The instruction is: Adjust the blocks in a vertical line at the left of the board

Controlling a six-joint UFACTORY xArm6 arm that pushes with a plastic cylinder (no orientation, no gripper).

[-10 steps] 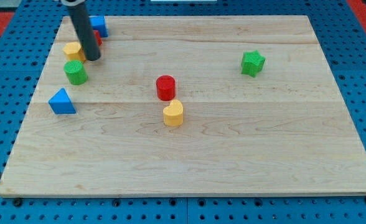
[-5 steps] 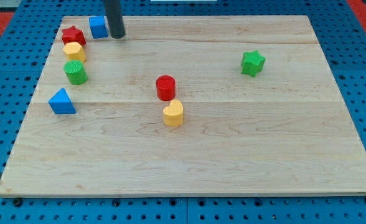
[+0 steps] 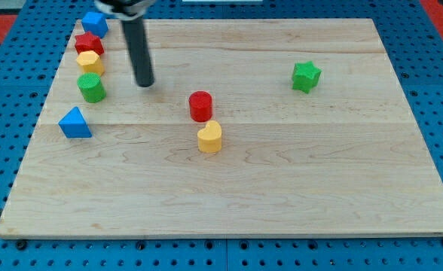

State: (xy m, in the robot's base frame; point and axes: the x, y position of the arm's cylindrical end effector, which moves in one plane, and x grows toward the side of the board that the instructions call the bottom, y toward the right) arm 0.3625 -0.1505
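Down the board's left side lie a blue cube [image 3: 94, 22], a red star [image 3: 88, 43], a yellow hexagon block [image 3: 90, 62], a green cylinder [image 3: 92, 88] and a blue triangle [image 3: 74, 123]. My tip [image 3: 144, 83] stands on the wood to the right of the green cylinder, apart from it. A red cylinder [image 3: 200, 105] and a yellow heart block [image 3: 209, 137] sit near the middle. A green star [image 3: 306, 76] lies at the right.
The wooden board [image 3: 282, 188] rests on a blue pegboard surface [image 3: 3, 150]. The rod's upper part leaves the view at the top.
The blue cube has shifted left to the top of the column, above the red star. My tip has moved down the view and now stands right of the green cylinder.
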